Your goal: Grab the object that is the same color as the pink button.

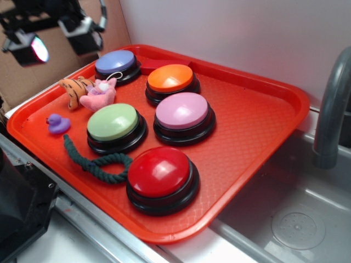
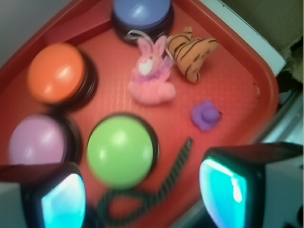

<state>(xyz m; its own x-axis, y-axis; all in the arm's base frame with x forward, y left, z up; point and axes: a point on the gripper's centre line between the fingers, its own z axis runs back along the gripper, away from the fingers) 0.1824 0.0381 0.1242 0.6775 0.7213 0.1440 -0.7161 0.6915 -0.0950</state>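
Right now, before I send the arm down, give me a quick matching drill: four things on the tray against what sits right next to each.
Things:
1. pink plush
2. purple duck
3. green rope
4. pink button

Places:
A. the tray's left edge, alone
B. between the orange and red buttons
C. touching the tiger plush
D. looped in front of the green button

Pairs: 1-C, 2-A, 3-D, 4-B

My claw [image 2: 142, 199] hangs over tray [image 1: 263, 104] w/ jaws apart, five buttons on tray, plush animal [image 1: 100, 94] betw. rear-left button [image 1: 116, 63] & front-left button [image 1: 114, 125], touching striped plush [image 1: 74, 89] on its left, duck [image 1: 57, 124] nr tray's left edge, rope [image 1: 96, 161] in front, task button [image 1: 184, 114] mid-tray, sink [image 1: 296, 219] right of tray.
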